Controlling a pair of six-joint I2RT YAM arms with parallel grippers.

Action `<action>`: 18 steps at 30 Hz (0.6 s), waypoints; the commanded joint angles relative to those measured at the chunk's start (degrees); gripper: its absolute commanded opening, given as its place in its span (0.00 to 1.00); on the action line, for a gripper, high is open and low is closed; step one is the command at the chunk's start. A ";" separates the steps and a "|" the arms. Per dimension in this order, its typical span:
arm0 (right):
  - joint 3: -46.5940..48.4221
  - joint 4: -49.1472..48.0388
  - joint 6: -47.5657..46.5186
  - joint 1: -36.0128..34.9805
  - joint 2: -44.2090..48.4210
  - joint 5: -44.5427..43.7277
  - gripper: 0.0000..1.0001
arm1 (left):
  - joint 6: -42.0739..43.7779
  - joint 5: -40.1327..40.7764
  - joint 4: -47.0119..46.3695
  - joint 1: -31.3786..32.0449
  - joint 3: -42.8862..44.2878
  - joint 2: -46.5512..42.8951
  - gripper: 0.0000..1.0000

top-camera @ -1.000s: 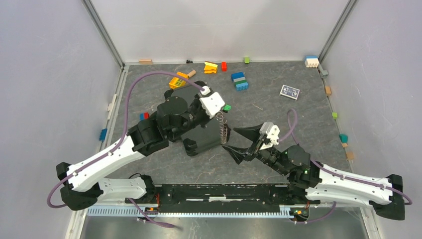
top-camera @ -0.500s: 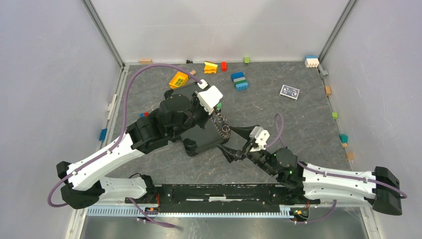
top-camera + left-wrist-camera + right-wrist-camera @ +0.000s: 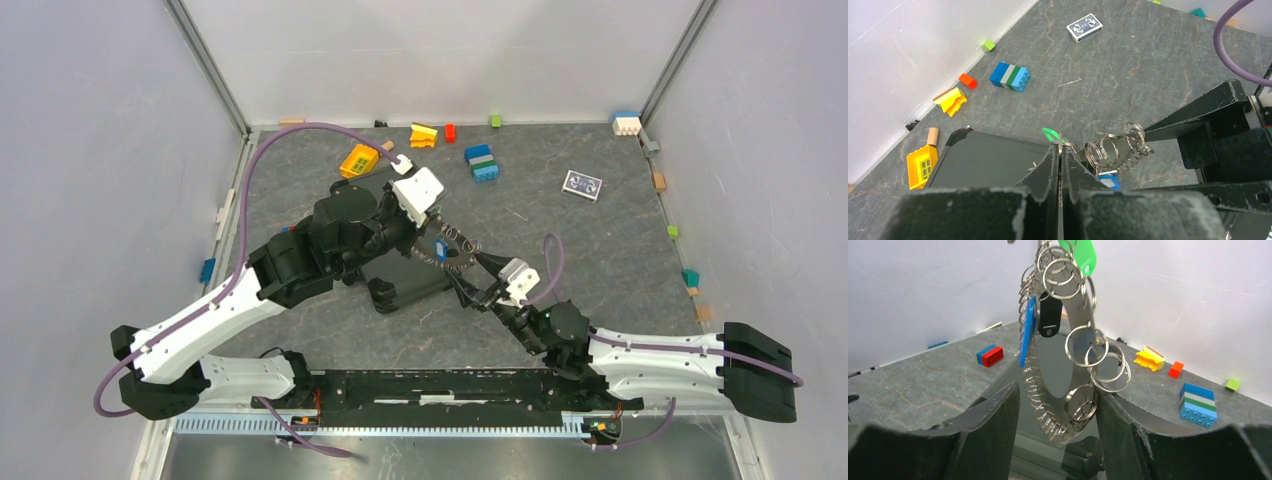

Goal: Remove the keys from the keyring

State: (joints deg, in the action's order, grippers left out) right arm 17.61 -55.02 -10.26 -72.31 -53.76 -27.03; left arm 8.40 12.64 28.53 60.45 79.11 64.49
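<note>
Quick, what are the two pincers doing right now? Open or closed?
Left pincer: closed, holding the keyring.
Right pincer: open, around the keyring.

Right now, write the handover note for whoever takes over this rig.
Left gripper: shut on the keyring near its green tag, ring hanging clear of the table.
Right gripper: open, jaws either side of the ring's lower part.
Keys, blue-headed key and black-headed key included, are on the ring.
Done: ring lifted.
Left: pulling off every key.
</note>
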 commanded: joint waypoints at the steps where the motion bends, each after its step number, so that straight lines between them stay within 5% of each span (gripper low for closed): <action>1: -0.84 -8.25 -2.39 0.02 -0.28 -0.04 0.59 | -2.15 -1.63 -2.43 -0.25 2.93 -1.87 0.02; 18: -0.97 -14.40 -4.14 -0.02 -5.56 2.74 0.49 | -4.29 -5.45 -2.43 -0.25 4.13 -3.39 0.02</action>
State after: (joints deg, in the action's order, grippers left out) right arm 16.21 -65.36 -12.84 -72.31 -58.81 -24.25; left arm 6.63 8.91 28.80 60.45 80.01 62.89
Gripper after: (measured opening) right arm 0.504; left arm 0.043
